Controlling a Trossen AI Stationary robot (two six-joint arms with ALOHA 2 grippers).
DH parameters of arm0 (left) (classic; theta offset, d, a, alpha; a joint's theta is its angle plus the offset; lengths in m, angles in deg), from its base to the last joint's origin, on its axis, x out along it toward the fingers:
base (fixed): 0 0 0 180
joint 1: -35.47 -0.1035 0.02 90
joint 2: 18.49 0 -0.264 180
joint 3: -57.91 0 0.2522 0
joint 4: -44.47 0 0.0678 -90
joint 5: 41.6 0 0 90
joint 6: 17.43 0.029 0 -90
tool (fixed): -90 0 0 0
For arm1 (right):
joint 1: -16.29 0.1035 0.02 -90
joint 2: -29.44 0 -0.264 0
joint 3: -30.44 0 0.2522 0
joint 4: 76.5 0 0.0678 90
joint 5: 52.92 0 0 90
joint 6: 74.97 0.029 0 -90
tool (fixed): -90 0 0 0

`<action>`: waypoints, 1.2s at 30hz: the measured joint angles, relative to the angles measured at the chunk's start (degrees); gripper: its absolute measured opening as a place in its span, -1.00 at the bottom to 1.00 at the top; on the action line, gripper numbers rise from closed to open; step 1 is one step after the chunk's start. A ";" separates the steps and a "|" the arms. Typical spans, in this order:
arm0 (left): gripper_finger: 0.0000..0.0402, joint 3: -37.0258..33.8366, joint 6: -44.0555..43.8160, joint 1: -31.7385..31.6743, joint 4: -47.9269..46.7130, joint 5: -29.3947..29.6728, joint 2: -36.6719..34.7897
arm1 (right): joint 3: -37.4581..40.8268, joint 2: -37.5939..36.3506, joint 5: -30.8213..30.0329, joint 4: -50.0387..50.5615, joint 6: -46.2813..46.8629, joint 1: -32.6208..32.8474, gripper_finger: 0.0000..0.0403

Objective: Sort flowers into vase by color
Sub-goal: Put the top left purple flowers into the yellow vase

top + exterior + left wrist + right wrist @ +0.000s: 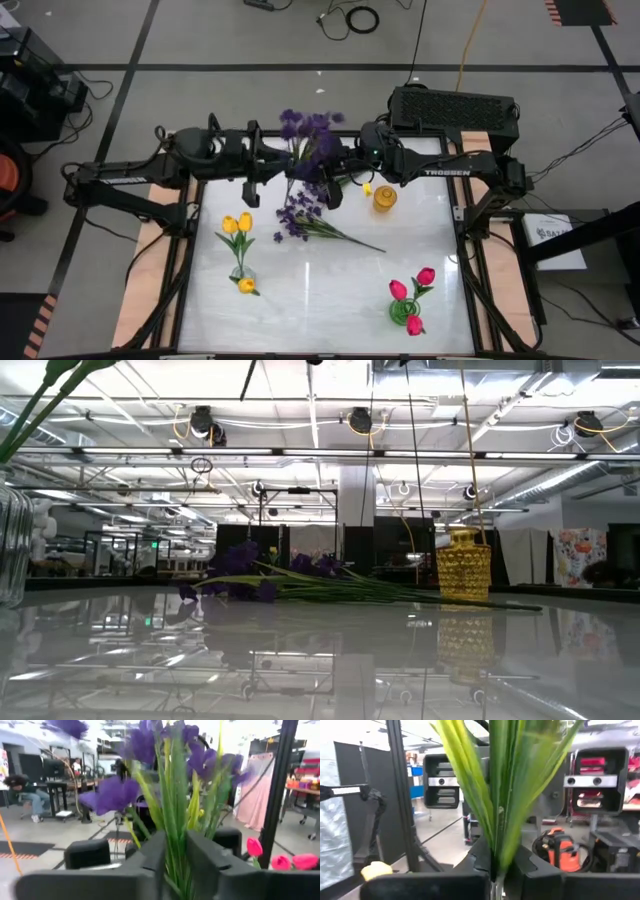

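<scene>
A bushy purple sprig (308, 133) is held upright above the table's twelve o'clock edge, its green stems (176, 845) pinched from both sides. A second purple sprig (298, 218) lies flat near the table's centre, blossoms toward ten o'clock and its long stem (352, 239) trailing toward four o'clock. Two yellow tulips (238, 223) stand in a clear vase at eight o'clock, with a third yellow tulip (247, 286) leaning out of it. At five o'clock two pink-red tulips (412, 283) stand in a green vase (402, 312), and another pink-red tulip (415, 325) leans out of it.
</scene>
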 joint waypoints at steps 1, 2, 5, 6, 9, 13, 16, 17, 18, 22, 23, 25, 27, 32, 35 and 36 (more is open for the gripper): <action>-0.49 0.01 -0.02 0.69 -1.54 0.98 -0.54 | 0.00 -0.24 0.12 1.10 0.12 0.01 -0.92; -0.37 0.01 -0.02 1.45 -3.04 2.93 -1.13 | 0.00 -0.68 0.13 2.58 0.11 0.02 -0.92; 0.00 0.01 0.04 3.79 -7.52 10.39 -2.63 | 0.04 -2.92 -0.39 8.25 -1.21 -0.12 -0.96; 0.13 -0.01 -0.24 4.53 -8.78 12.93 -3.09 | 0.04 -3.97 -0.60 9.95 -1.76 -0.13 -0.97; 0.43 -0.04 -2.95 6.93 -10.06 19.24 -3.24 | 0.04 -7.18 -0.82 13.10 -2.51 -0.21 -0.97; 0.63 -1.70 -3.13 10.26 -7.26 22.35 -0.82 | 0.04 -11.56 -0.78 15.27 -2.99 -0.47 -0.97; 0.66 -2.26 -3.13 12.01 -5.74 26.45 2.63 | 0.00 -14.35 -0.78 16.86 -2.41 -0.87 -0.97; 0.66 -2.26 -3.13 12.39 -4.27 27.64 3.88 | 0.00 -15.00 -0.77 17.83 -2.27 -0.89 -0.97; 0.66 -2.26 -3.11 12.56 -2.96 28.30 5.12 | -0.02 -15.42 -0.78 18.53 -2.32 -0.89 -0.97; 0.66 -2.22 -2.66 13.12 2.81 28.53 10.47 | 0.00 -15.97 -0.76 21.64 -3.01 -0.80 -0.97; 0.66 -2.22 -2.65 13.14 3.77 29.17 11.51 | 0.00 -15.97 -0.74 21.76 -2.97 -0.76 -0.97; 0.66 -2.20 -2.76 13.03 5.34 31.71 13.18 | 0.00 -16.04 -0.79 21.73 -2.85 -0.78 -0.97; 0.66 -2.18 -2.76 12.95 6.28 34.90 14.69 | 0.00 -16.06 -1.13 21.65 -2.49 -0.78 -0.97; 0.66 -2.15 -2.78 13.03 8.85 36.10 17.59 | 0.00 -16.06 -2.07 21.74 -2.02 -0.80 -0.97; 0.61 -2.15 -2.80 13.03 9.13 36.08 18.47 | 0.00 -16.06 -2.07 21.77 -2.05 -0.78 -0.97; 0.57 -2.15 -2.80 13.03 9.02 35.89 18.87 | 0.00 -16.06 -2.05 21.86 -2.05 -0.78 -0.97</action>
